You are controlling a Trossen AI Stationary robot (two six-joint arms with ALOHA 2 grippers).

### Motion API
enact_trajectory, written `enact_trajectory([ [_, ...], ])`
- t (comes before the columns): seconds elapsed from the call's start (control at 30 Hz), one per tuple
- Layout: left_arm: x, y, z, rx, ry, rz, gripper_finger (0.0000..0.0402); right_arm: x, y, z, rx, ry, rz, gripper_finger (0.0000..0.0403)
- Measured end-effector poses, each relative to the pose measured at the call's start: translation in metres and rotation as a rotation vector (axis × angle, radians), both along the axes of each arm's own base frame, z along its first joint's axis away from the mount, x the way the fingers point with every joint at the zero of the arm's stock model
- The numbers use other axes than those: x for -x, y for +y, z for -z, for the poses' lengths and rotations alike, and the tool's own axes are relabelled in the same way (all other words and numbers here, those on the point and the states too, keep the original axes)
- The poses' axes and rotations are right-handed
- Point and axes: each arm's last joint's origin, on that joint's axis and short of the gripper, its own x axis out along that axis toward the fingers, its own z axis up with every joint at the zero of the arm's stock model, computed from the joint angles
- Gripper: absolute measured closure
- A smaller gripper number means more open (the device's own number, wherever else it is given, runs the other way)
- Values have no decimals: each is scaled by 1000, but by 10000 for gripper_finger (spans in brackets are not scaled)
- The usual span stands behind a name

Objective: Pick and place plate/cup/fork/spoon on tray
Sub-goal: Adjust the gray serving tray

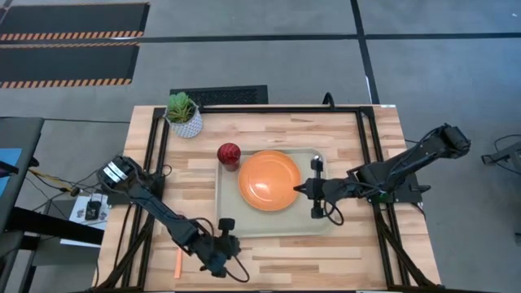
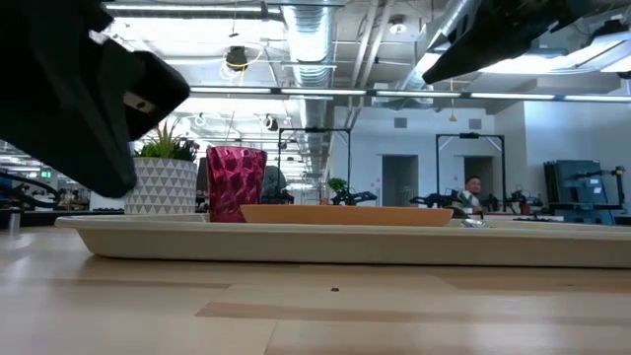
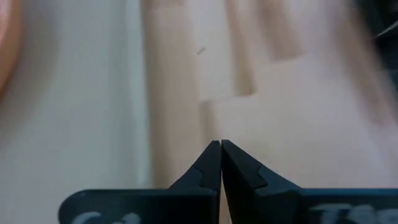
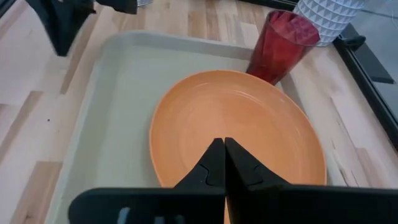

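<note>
Wooden desk point(image 1: 269, 130) carrying: tray point(image 1: 269, 229) at centre with orange plate point(image 1: 269, 180) inside, dark red cup point(image 1: 229, 154) at tray's far-left corner, potted plant point(image 1: 184, 114) near desk's far-left corner, left gripper point(image 1: 225, 223) at tray's near-left corner, right gripper point(image 1: 296, 190) above plate's rim.

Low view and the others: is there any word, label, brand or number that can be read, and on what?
None can be read.
Left gripper: pale marks on its body, too blurred to read.
Cup, plate, tray, plant pot: no text, only pattern.
</note>
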Motion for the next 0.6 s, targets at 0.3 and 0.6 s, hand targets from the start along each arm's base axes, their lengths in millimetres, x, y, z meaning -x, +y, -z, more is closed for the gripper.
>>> enact_trajectory([
  [0.3,-14,1,8,-199,119,-103,402,0,-1,1,2,6,3,394],
  [0.6,-13,6,9,-214,141,-148,401,0,-1,1,4,12,4,394],
])
